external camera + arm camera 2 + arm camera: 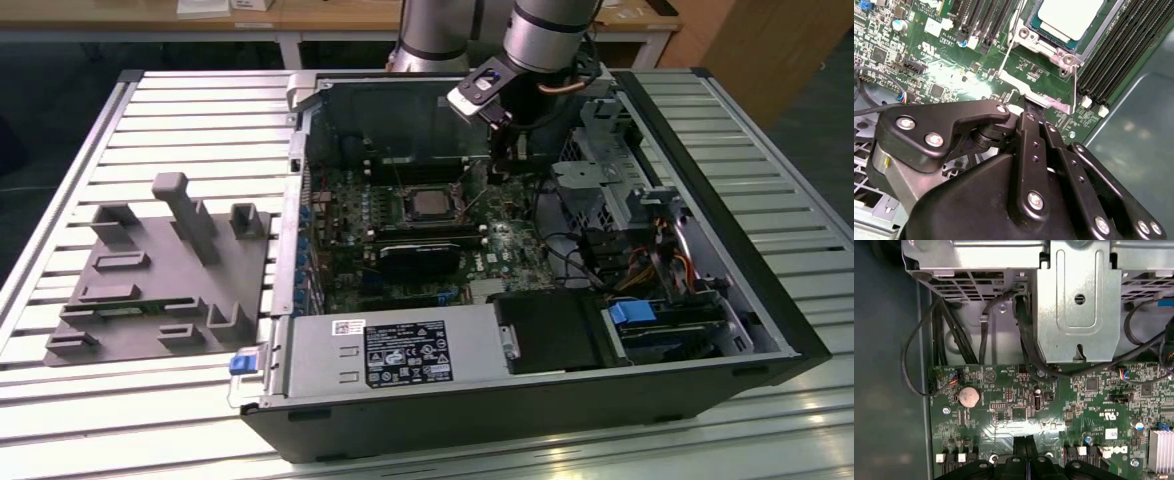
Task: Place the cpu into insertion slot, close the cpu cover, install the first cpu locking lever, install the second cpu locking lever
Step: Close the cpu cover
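Black jointed end effector (pixel 1027 110), clenched and seemingly empty, tips beside silver-grey square-framed cpu cover (pixel 1046 49); may skid off thin wire locking lever (pixel 1009 47), gouging green circuit board (pixel 949 75).

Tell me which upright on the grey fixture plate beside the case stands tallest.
The slim post at the plate's far edge: it rises well above the wider block on the exterior view's left and the smaller block on its right.
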